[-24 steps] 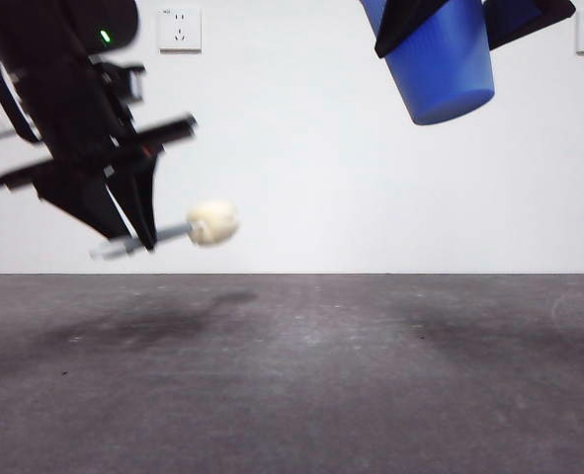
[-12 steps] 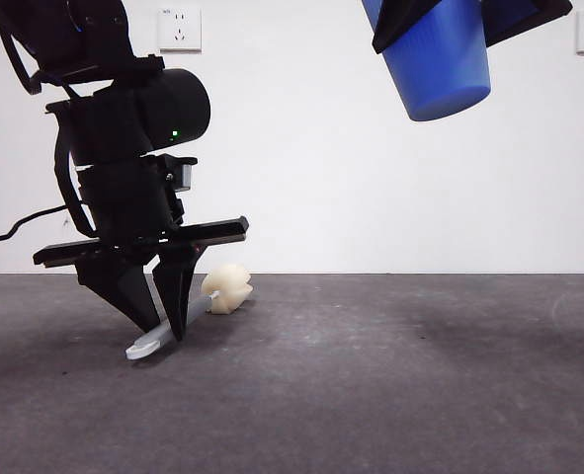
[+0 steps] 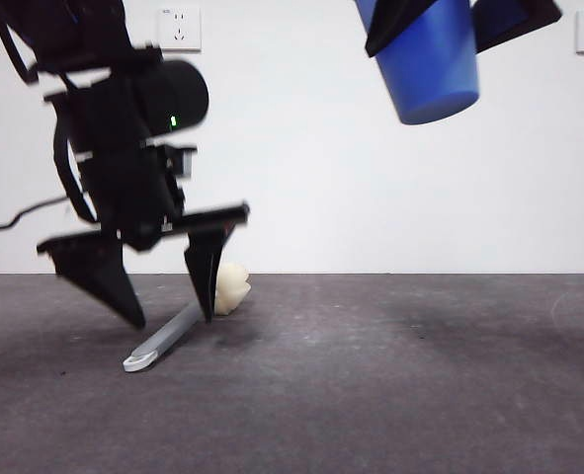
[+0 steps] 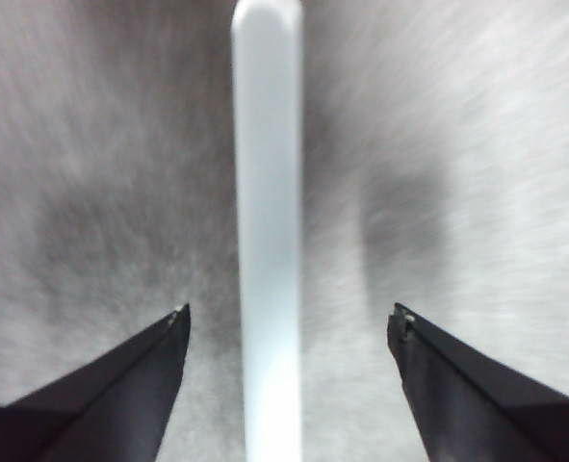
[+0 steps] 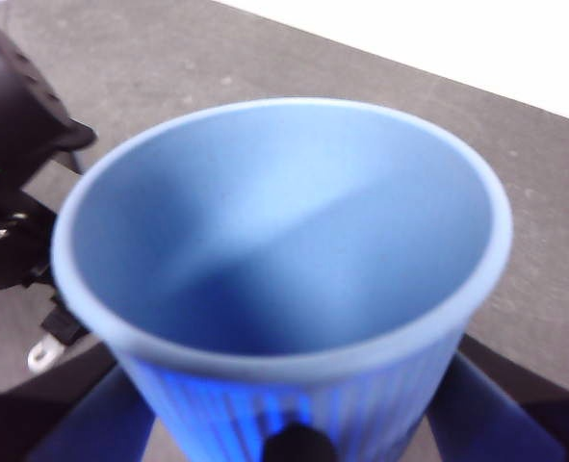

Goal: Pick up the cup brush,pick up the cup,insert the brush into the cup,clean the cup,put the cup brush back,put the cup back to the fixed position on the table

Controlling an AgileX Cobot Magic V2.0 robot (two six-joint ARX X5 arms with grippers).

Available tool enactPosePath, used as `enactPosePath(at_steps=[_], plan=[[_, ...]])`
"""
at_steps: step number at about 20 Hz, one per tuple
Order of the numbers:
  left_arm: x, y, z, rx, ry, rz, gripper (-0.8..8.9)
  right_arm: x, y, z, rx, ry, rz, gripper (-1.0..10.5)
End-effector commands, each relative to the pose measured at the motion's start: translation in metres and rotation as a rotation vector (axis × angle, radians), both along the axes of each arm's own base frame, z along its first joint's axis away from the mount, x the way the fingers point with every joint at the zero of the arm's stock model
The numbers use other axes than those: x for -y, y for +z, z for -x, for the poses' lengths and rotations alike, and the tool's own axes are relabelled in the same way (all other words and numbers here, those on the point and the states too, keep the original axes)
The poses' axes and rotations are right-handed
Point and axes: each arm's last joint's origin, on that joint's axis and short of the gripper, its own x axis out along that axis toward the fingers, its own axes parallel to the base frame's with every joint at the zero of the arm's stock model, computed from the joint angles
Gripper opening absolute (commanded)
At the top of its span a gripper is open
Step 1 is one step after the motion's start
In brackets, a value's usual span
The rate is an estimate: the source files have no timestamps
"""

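The cup brush [image 3: 168, 341] lies on the table [image 3: 371, 375] at the left, its cream sponge head [image 3: 231, 287] toward the back, its white tip toward the front. My left gripper [image 3: 168, 318] stands open just above it, one jaw on each side of the grey handle [image 4: 267, 241]. My right gripper [image 3: 450, 20] is shut on the blue ribbed cup [image 3: 425, 64] and holds it high at the upper right, tilted. In the right wrist view the cup [image 5: 284, 279] shows its open, empty mouth.
A white wall with two sockets [image 3: 179, 30] stands behind the table. The left arm [image 5: 14, 173] also shows in the right wrist view. The brush's white tip [image 5: 41, 358] shows there too.
My left gripper came down with the brush, laid it on the table and opened its jaws. The brush now lies flat. The right gripper with the cup has hardly moved.
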Motion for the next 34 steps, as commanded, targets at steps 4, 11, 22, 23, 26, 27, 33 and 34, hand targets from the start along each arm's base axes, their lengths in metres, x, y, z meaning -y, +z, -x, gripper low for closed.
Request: enactPosePath(at_steps=[4,11,22,23,26,27,33,34], plan=[[-0.013,0.066,0.025,0.195,-0.099,0.045,3.50,0.004,-0.037,-0.032,-0.027,-0.066,-0.136,-0.2],[-0.046,0.154,0.088,0.450,-0.151,0.156,3.50,0.017,-0.117,-0.056,-0.013,-0.089,-0.182,-0.2],[-0.075,0.186,0.140,0.538,-0.182,0.183,3.50,0.015,-0.190,-0.093,0.020,-0.050,-0.156,-0.2],[-0.075,0.186,0.141,0.536,-0.182,0.182,3.50,0.016,-0.194,-0.094,0.017,-0.048,-0.137,-0.2],[-0.075,0.186,0.141,0.535,-0.182,0.182,3.49,0.019,-0.203,-0.095,-0.011,-0.053,-0.101,-0.1],[-0.075,0.186,0.141,0.535,-0.182,0.182,3.50,0.021,-0.206,-0.095,-0.034,-0.060,-0.090,0.3],[-0.075,0.186,0.141,0.534,-0.182,0.182,3.49,0.025,-0.216,-0.091,-0.138,-0.072,-0.039,4.3],[-0.075,0.186,0.141,0.532,-0.183,0.181,3.48,0.025,-0.216,-0.091,-0.146,-0.073,-0.035,4.7]])
